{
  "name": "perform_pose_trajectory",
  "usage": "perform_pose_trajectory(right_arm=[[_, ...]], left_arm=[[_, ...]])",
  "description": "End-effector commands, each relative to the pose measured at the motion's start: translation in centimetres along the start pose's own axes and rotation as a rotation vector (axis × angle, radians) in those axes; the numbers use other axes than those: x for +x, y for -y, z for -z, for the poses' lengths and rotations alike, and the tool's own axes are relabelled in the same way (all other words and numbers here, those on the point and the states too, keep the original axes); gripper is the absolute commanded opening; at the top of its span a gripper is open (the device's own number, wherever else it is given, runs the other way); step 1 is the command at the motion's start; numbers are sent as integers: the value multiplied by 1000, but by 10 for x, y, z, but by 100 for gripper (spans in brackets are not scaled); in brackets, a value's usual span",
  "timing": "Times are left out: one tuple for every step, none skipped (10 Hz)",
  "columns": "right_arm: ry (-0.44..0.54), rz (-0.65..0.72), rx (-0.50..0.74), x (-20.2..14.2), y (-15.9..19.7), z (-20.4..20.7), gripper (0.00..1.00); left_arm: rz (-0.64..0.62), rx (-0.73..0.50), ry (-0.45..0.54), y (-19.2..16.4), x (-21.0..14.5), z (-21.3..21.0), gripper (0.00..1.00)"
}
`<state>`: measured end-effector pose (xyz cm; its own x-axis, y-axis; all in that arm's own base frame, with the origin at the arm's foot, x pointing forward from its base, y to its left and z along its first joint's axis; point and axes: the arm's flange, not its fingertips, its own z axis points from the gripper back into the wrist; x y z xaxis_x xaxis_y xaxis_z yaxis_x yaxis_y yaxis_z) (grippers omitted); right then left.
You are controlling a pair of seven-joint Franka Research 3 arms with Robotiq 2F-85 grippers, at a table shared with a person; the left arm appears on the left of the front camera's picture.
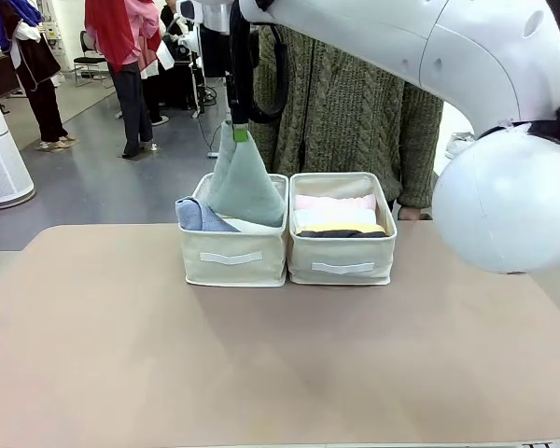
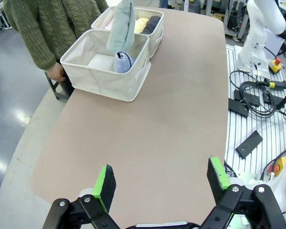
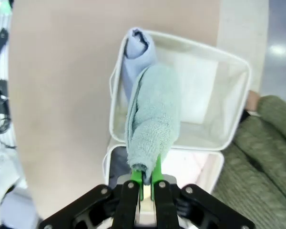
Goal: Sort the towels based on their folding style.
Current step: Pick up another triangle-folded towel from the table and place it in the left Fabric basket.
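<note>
Front view: the right gripper is clamped on the tip of the pale grey-green cone-shaped terry towel, which hangs point-up over the left cream fabric bin. A light blue terry towel lies in that same bin, at its left side. Just right of that bin, touching it, the second cream fabric bin holds pale pink, white, yellow and dark grey folded towels. A person in a green knitted sweater stands behind the bins. Left gripper, jaws wide apart, hovers above bare tabletop, well away from the bins.
</note>
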<state>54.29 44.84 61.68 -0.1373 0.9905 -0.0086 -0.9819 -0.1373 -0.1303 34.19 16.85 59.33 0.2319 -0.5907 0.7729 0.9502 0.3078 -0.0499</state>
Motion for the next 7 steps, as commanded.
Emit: perform_pose_trajectory(right_arm=[[-39,12,9,-4,-7,12,9],[-14,4,1,-2,-4,13,9],[25,7,-57,-1,-1,12,9],[46,16,-84,-2,2,12,9],[56,23,-91,-3,7,15,9],[58,34,-103,-3,11,21,9],[58,57,-127,-6,17,25,9]], left_arm=[[23,15,15,1,-2,2,100],[23,15,15,1,-2,2,100],[23,15,15,1,-2,2,100],[23,15,15,1,-2,2,100],[23,15,15,1,-2,2,100],[23,15,15,1,-2,2,100],[23,15,15,1,-2,2,100]])
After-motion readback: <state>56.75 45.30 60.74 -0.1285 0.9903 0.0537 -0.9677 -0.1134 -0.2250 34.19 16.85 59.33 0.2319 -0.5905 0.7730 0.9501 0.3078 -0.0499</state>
